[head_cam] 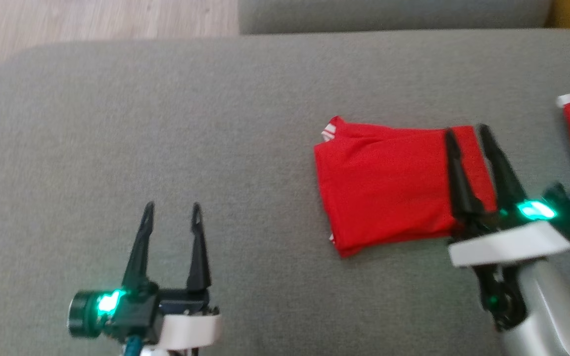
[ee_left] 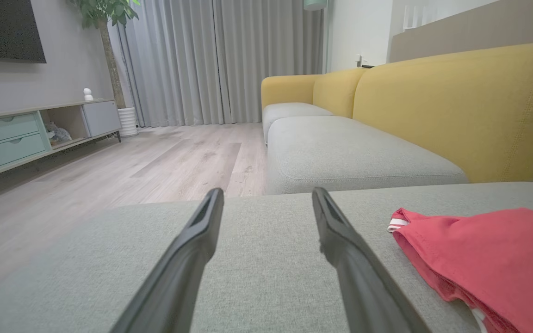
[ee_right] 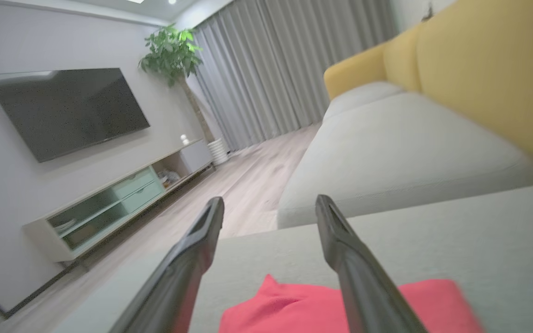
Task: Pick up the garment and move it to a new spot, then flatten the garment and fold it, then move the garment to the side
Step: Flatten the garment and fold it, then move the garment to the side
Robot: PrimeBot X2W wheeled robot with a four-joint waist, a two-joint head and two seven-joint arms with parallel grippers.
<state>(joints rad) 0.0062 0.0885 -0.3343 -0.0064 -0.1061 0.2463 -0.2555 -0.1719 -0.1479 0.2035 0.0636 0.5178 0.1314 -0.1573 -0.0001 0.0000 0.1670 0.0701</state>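
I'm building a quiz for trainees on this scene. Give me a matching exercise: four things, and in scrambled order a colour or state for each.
1 folded garment
2 left gripper
3 right gripper
4 sofa backrest

A yellow
B open, over bare grey cushion
C open, over the garment
D red

Pairs: 1-D, 2-B, 3-C, 4-A

A red garment [head_cam: 389,183] trimmed with white stripes is shown on a grey cushion [head_cam: 166,123], a yellow backrest [ee_left: 456,106] at two o'clock, pale wood-grain floor [ee_left: 109,175] at ten.
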